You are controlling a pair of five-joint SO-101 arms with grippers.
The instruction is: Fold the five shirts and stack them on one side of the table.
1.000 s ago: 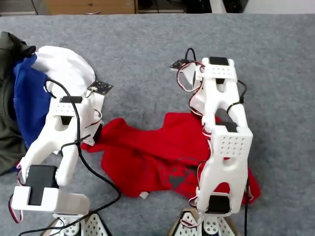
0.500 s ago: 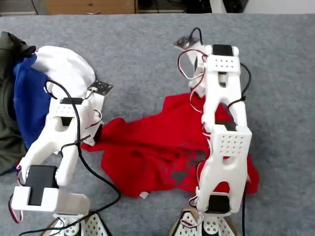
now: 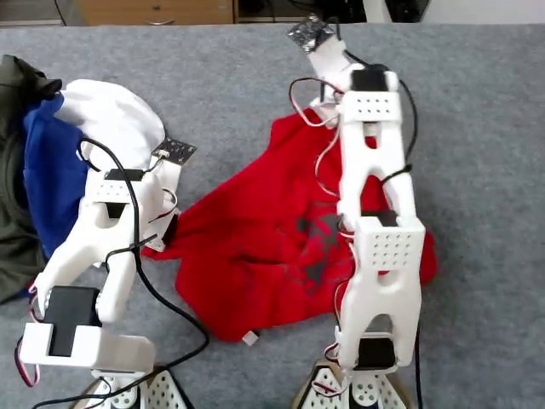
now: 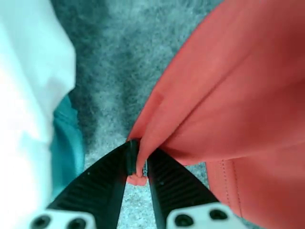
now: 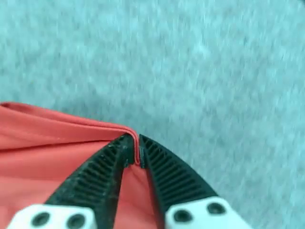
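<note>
1. Table (image 3: pixel 213 94) with a grey, felt-like top, seen from above, with two white robot arms side by side at its near edge.
2. A red shirt (image 3: pixel 272 247) lies crumpled and partly spread in the middle of the table, under and between the arms. A dark print shows on it.
3. The left claw (image 4: pixel 138 155) is clamped on a folded edge of the red shirt, low over the table and just beside a white shirt (image 3: pixel 111 111).
4. The right claw (image 5: pixel 135 150) is pinched tight on another edge of the red shirt. Its arm is stretched toward the far side of the table.
5. The white shirt sits in a heap at the far left with a blue shirt (image 3: pixel 47 170) and a dark green shirt (image 3: pixel 13 213). None of these looks folded.
6. The step in hand seems to be spreading the red shirt flat before folding.
7. To do it well, both grips should hold firm while the cloth is drawn taut. The far edge should then be set down gently so that no creases are trapped.
8. The bunched part under the right arm likely needs smoothing too. The left grip should keep clear of the heap so as not to drag the white shirt along.
</note>
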